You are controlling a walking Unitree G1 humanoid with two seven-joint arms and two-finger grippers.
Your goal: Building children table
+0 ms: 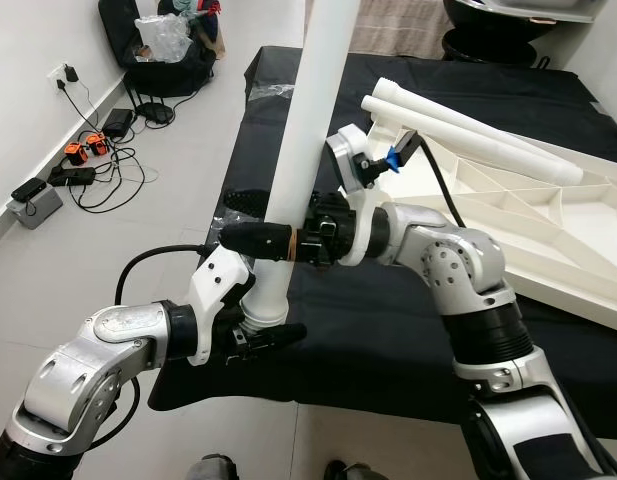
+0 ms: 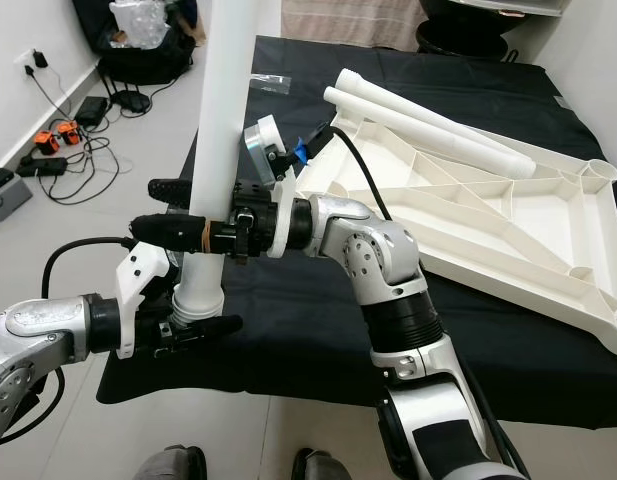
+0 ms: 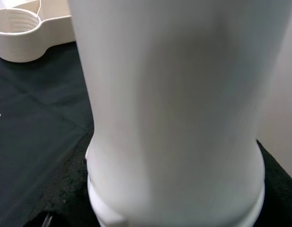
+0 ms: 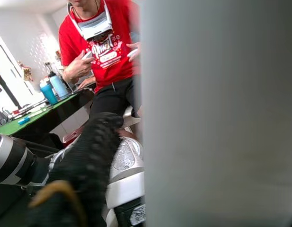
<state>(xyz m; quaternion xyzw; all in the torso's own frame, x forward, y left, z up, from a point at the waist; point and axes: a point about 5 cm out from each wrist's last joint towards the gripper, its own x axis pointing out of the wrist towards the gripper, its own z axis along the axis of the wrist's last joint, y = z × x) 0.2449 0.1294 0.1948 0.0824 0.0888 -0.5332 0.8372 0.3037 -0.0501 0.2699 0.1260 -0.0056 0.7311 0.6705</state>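
A long white table leg stands upright over the near edge of the black mat, its ringed lower end just above the mat. My right gripper is shut on the leg at mid-height, one finger across the front and one behind. My left gripper is shut on the leg's lower end, with one black finger crossing in front. The leg looms close in the left wrist view. The white tabletop lies upside down on the mat to the right, with two more legs resting across it.
A threaded socket of the tabletop sits on the mat. Cables and a power strip lie on the floor at the left, black bags beyond. A person in a red shirt sits behind me.
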